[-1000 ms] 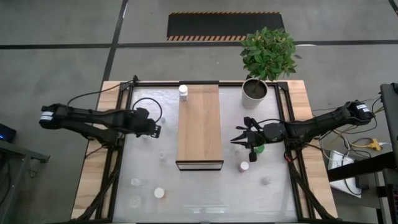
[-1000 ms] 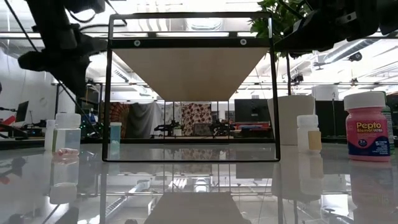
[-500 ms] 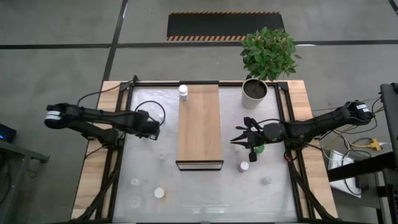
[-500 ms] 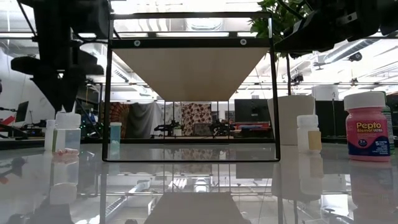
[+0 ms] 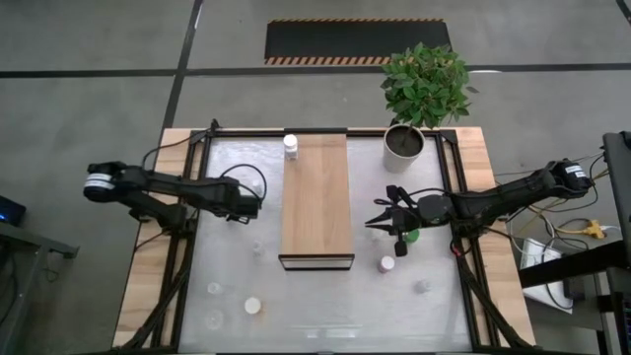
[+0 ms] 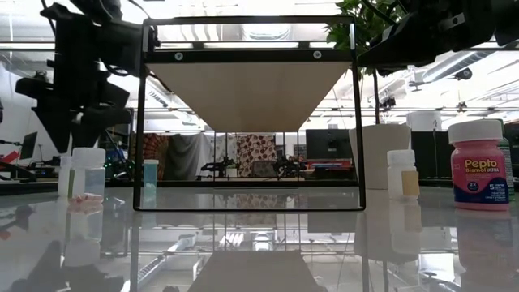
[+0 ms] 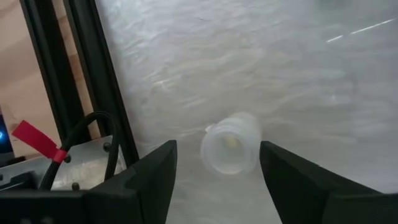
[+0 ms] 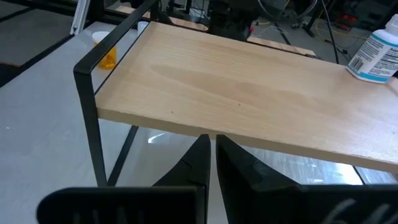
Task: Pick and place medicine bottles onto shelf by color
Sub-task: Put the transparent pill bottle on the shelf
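Bottles scattered on surface (image 5: 325, 296): clear one (image 7: 230, 150) standing just ahead of left tool (image 7: 214, 180), between its spread fingers, untouched; pink one (image 6: 480, 165) and green one (image 5: 413, 236) near right tool (image 5: 379, 222). One white bottle (image 5: 290, 146) stands on shelf (image 5: 316, 197), far end. Right tool hovers beside shelf, fingers pressed together, empty.

Overhead, table-level, right wrist — shared shelf (image 5: 316, 197)
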Motion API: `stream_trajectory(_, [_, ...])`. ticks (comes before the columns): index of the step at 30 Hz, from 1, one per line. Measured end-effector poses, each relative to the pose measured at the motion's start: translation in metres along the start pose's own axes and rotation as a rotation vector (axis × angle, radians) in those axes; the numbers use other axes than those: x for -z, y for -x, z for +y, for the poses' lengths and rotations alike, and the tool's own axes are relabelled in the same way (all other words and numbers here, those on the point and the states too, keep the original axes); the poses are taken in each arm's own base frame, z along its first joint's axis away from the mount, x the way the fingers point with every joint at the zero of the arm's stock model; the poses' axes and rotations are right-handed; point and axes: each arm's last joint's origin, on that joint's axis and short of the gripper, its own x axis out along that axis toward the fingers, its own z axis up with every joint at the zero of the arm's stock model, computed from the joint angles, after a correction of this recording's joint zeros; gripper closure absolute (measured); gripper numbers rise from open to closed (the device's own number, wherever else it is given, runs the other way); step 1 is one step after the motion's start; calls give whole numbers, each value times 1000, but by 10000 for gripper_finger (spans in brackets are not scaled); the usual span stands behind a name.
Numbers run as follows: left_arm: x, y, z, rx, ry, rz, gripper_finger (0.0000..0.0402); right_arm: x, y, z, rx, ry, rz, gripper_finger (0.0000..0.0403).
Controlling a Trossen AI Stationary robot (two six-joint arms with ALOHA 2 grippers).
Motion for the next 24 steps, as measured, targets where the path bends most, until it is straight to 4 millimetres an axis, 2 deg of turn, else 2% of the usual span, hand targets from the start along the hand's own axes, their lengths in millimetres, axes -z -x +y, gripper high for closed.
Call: stream_trajectory(24, [-1, -4, -6, -1, -16, -13, 189, -1, 0, 0, 2, -29, -13, 385])
